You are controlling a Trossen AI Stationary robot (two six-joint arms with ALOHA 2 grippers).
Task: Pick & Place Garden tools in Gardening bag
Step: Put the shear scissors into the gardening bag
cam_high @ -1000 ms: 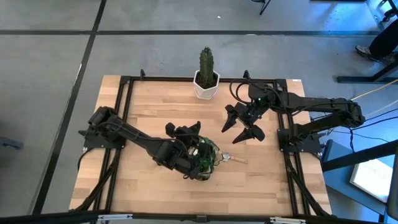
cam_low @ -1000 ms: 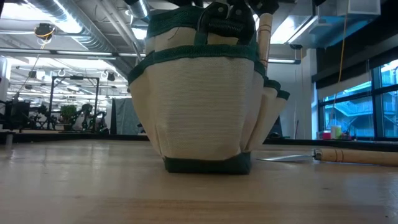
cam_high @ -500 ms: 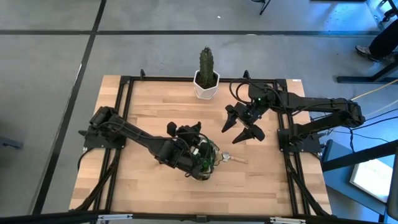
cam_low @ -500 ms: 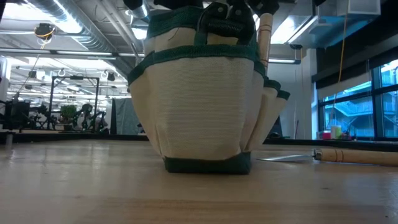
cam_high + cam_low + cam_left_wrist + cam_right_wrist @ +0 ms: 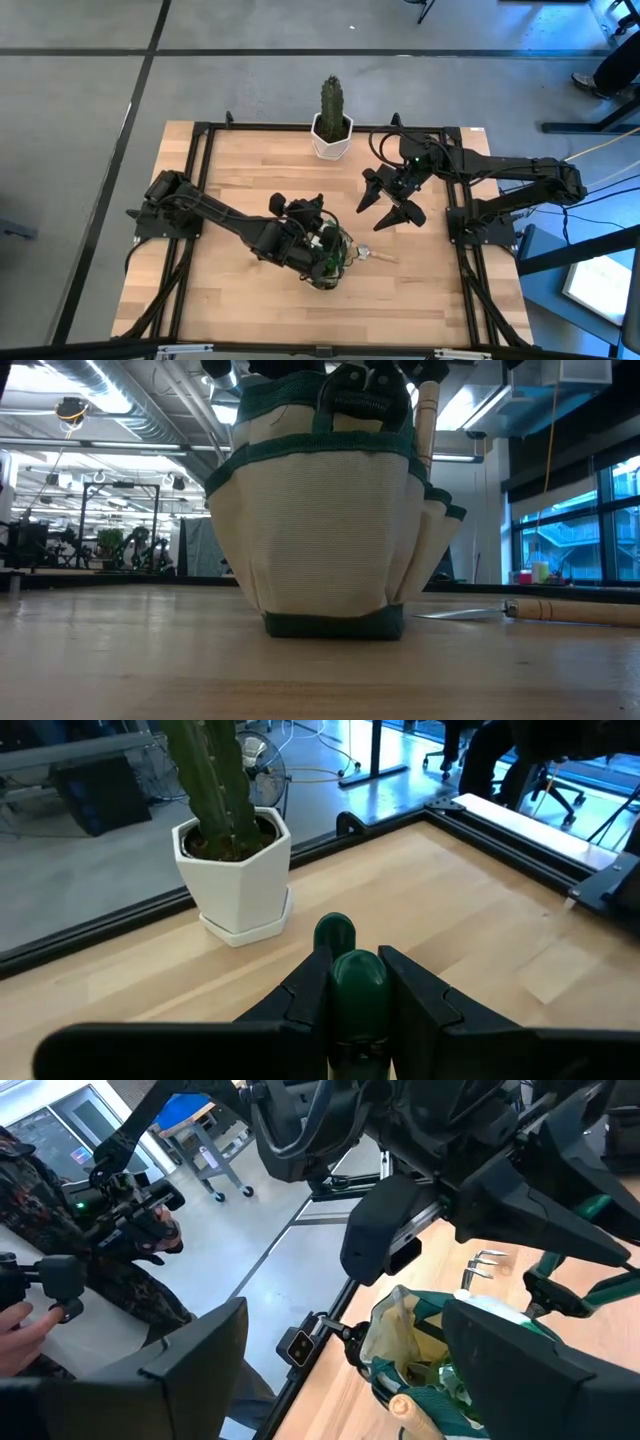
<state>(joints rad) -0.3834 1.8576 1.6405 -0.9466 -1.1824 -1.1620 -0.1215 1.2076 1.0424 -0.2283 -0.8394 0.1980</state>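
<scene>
On the table [image 5: 230, 170], left end effector [image 5: 322, 245] holds pruning shears over bag [image 5: 325, 520].

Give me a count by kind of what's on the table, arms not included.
Gardening bag: 1
Potted cactus: 1
Wooden-handled tool lying on the table beside the bag: 1
Total: 3

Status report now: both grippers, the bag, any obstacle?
Left gripper shut on pruning shears, over bag. Right gripper open, waiting. One tool on table beside bag.
</scene>
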